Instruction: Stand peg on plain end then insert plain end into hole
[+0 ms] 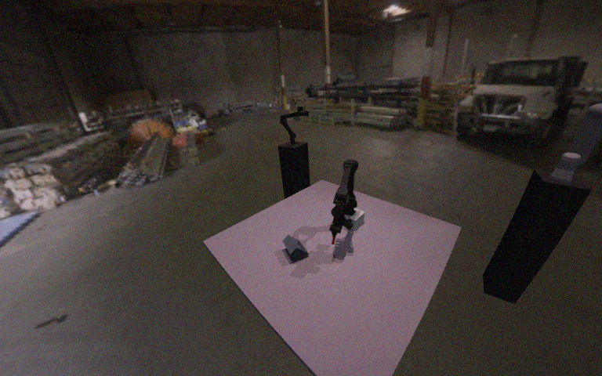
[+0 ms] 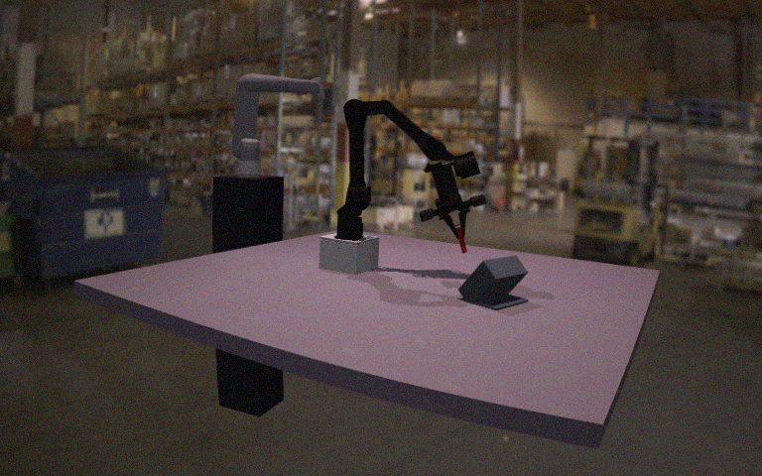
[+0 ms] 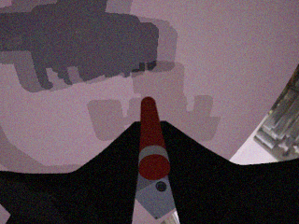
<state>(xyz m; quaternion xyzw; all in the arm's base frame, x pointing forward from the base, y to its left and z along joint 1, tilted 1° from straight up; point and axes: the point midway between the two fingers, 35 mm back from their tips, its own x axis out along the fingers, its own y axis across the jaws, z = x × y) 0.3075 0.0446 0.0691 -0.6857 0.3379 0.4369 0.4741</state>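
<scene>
The red peg (image 1: 333, 240) (image 2: 462, 241) (image 3: 149, 133) is in the air above the table (image 1: 355, 301) (image 2: 315, 325), slightly tilted, with its plain end down. Its white band (image 3: 154, 150) is at the upper end. My gripper (image 1: 334, 233) (image 2: 459, 228) (image 3: 149, 127) is shut on the peg near the band. The grey sloped panel block (image 1: 295, 247) (image 2: 488, 281) (image 3: 151, 202) stands on the table, lower than the peg. Its dark hole (image 3: 161, 187) shows in the wrist view, beyond the banded end in the image. I cannot make out the hole in the top and exterior views.
The arm's pale base block (image 1: 356, 218) (image 2: 348, 255) stands on the table behind the gripper. Black pedestals (image 1: 532, 239) (image 2: 247, 213) carrying other arms stand off the table. The arm's shadows fall across the table around the panel block.
</scene>
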